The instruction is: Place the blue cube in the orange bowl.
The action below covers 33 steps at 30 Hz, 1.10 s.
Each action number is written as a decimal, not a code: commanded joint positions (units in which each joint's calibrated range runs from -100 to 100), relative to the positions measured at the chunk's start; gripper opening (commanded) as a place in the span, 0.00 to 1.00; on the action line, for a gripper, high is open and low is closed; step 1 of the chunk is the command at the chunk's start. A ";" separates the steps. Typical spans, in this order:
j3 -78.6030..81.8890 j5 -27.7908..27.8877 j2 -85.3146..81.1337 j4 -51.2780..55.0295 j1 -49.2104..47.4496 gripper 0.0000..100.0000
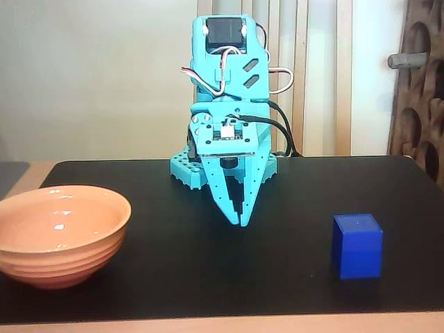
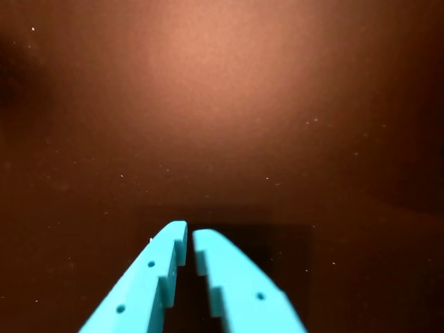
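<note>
At the centre of the fixed view we see the turquoise arm folded over its base, with the gripper pointing down at the black tabletop. Its two fingers meet at the tips, and we find nothing between them. The wrist view agrees: the gripper comes in from the bottom edge of the frame with only a thin dark slit between the fingers, above a bare, dusty dark surface lit reddish-brown.

In the lower right of the fixed view we see the blue cube resting flat on the tabletop, well apart from the gripper. At the lower left edge sits the orange bowl, upright, with its ridged outer wall facing us and its left side cut off by the frame. The gripper hangs between the two, a little nearer the cube's side of the frame's middle. Neither the cube nor the bowl shows in the wrist view.
</note>
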 commanded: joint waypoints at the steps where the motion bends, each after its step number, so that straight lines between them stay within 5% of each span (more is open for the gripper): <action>1: 0.54 0.21 -1.02 0.54 0.16 0.14; 11: 0.54 0.21 -1.02 0.54 0.46 0.29; 33: 0.54 0.16 -1.10 0.45 0.87 0.35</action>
